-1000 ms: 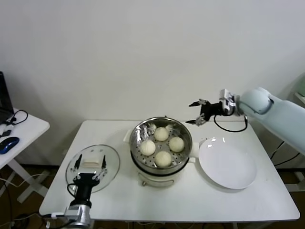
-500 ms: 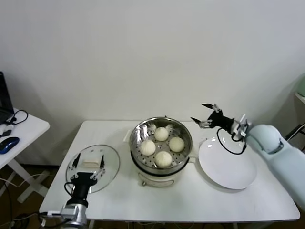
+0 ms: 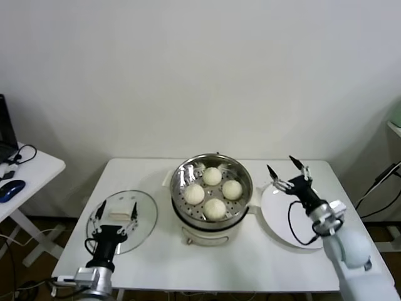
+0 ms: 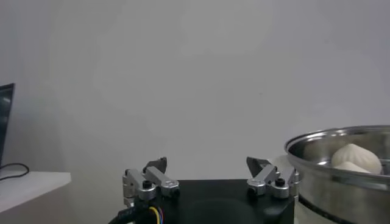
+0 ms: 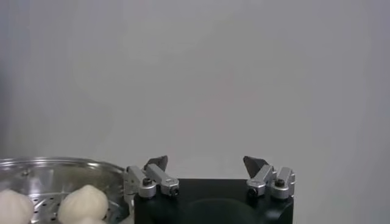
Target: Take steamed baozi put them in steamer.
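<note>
The right tool [image 3: 289, 170] is held raised at the robot's right side, its fingers [image 3: 303, 168] spread wide and pointing up and away, nothing between them. The right arm's pale forearm is seen below it, reaching in from the near edge. The left tool [image 3: 116, 212] is held low at the left, fingers apart and empty.

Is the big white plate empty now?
Empty, as far as visible: the plate shows bare white, and all four buns sit in the steamer.
</note>
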Robot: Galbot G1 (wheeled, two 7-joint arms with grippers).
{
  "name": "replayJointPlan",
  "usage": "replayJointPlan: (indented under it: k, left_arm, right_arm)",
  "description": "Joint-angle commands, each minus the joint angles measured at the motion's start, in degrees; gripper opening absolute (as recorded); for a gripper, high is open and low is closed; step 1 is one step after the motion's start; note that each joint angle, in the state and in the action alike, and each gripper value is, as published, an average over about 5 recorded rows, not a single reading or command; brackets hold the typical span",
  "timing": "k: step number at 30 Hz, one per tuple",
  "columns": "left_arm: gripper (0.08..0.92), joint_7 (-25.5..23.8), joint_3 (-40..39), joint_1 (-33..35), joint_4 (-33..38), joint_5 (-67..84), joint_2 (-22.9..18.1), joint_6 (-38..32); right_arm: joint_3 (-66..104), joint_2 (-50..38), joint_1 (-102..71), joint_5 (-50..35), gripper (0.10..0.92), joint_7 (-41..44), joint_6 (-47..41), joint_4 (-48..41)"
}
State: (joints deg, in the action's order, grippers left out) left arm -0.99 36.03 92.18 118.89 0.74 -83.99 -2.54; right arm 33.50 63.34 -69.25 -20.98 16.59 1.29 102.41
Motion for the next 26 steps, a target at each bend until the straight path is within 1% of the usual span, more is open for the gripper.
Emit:
replayJointPlan:
  k: [1, 7, 12, 26]
  left_arm:
    - [0.823, -0.90, 1.30, 1.03, 0.03, 1.87, 0.05, -0.20]
    - [0.823, 0.93, 1.41, 2.03, 0.60, 2.29, -0.16, -0.34]
    - [0.823, 3.17, 0.29, 2.45, 2.48, 2.52, -0.62, 0.89]
    - [0.823, 4.10, -0.88, 3.02, 4.73, -0.82, -1.44, 0.83]
  right_arm:
    - [9.25, 12.65, -22.04, 1.23, 0.823, -3.71, 7.83, 6.89]
    - [7.68, 12.70, -23.72, 0.56, 0.823, -3.49, 9.28, 6.68]
    - [6.62, 12.83, -23.39, 0.05, 0.823, -3.92, 9.65, 6.01]
    - [5.51, 12.26, -23.24, 0.31, 0.823, -3.60, 10.63, 4.58]
